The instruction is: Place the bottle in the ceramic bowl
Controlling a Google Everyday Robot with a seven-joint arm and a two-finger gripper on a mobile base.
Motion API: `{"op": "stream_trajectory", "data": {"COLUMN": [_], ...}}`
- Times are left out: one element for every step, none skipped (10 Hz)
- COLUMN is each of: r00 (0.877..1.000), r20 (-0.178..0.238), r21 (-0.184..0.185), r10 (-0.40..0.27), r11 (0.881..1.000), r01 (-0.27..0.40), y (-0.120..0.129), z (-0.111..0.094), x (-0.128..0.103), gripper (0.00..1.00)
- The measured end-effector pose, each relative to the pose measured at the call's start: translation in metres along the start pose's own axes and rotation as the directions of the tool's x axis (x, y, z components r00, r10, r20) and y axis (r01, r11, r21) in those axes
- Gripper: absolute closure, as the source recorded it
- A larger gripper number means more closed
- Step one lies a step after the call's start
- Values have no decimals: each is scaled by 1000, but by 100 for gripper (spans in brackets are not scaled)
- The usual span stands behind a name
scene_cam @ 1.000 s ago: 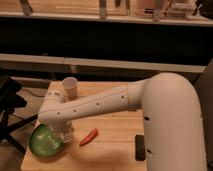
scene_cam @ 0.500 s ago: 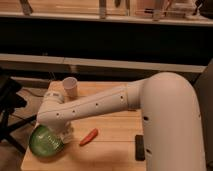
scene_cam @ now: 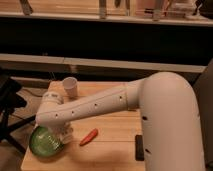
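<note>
The ceramic bowl (scene_cam: 44, 141) is round, glossy bright green with paler streaks, and sits at the front left corner of the wooden table (scene_cam: 112, 150). My white arm reaches across the table from the right and bends down over the bowl's right rim. The gripper (scene_cam: 61, 134) is at the end of the arm, right beside or over the bowl's rim, mostly hidden by the arm's wrist. The bottle is partly in view, a pale shape in the gripper at the bowl's right rim.
A small white cup (scene_cam: 70, 87) stands at the back left of the table. A small red-orange object (scene_cam: 88, 136) lies right of the bowl. A dark flat object (scene_cam: 139, 147) lies near the front right. A black stand (scene_cam: 9, 102) is left of the table.
</note>
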Motion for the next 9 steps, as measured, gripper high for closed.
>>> {"op": "stream_trajectory", "data": {"r00": [1000, 1000, 1000, 1000, 1000, 1000, 999, 999, 999], "r20": [0, -1, -2, -1, -2, -2, -3, -3, -4], "r21": [-1, -4, -6, -8, -8, -10, -11, -11, -14], "r10": [-5, -12, -18, -21, -24, -29, -32, -35, -34], "r11": [1000, 1000, 1000, 1000, 1000, 1000, 999, 999, 999], "r01": [5, 12, 18, 21, 24, 29, 32, 35, 34], "y": [-1, -1, 0, 0, -1, -1, -1, -2, 1], "z": [0, 0, 0, 0, 0, 0, -1, -4, -6], "x": [0, 0, 0, 0, 0, 0, 0, 1, 2], "gripper": [31, 22, 20, 20, 20, 20, 20, 20, 20]}}
